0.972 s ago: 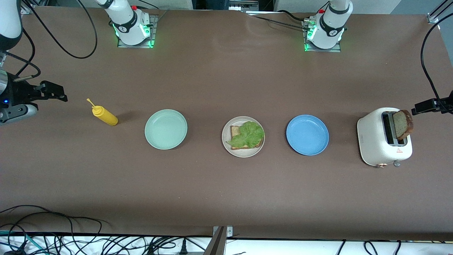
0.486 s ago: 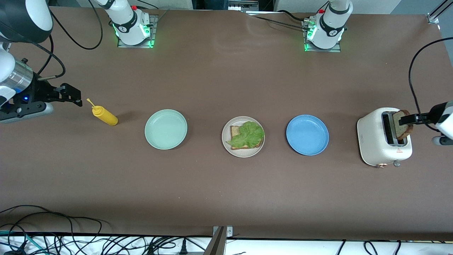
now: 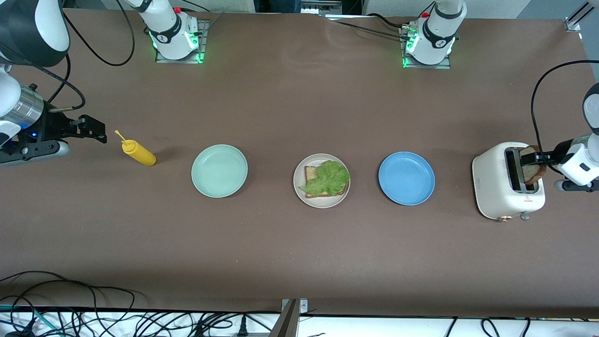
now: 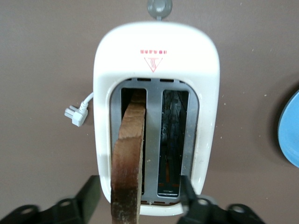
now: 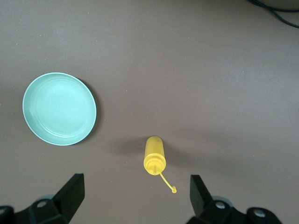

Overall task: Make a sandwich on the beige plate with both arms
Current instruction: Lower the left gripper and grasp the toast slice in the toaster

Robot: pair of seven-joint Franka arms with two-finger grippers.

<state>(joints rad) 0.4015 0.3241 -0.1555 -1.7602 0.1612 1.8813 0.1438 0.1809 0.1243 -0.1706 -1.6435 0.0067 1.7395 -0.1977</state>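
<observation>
Three plates in a row: mint plate (image 3: 219,170), beige plate (image 3: 321,180) between, blue plate (image 3: 406,178). On beige: bread (image 3: 310,174) under lettuce (image 3: 326,178). Toaster (image 3: 507,181) at left arm's end; left gripper (image 3: 534,158) straddling slice (image 3: 533,164), jaws apart, not touching. Right gripper (image 3: 96,130) above mustard bottle (image 3: 137,152), jaws wide, empty.

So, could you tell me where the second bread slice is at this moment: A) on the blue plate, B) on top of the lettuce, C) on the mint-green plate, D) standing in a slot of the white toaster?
D: the bread slice stands upright in one slot of the toaster, between the left gripper's fingers.
</observation>
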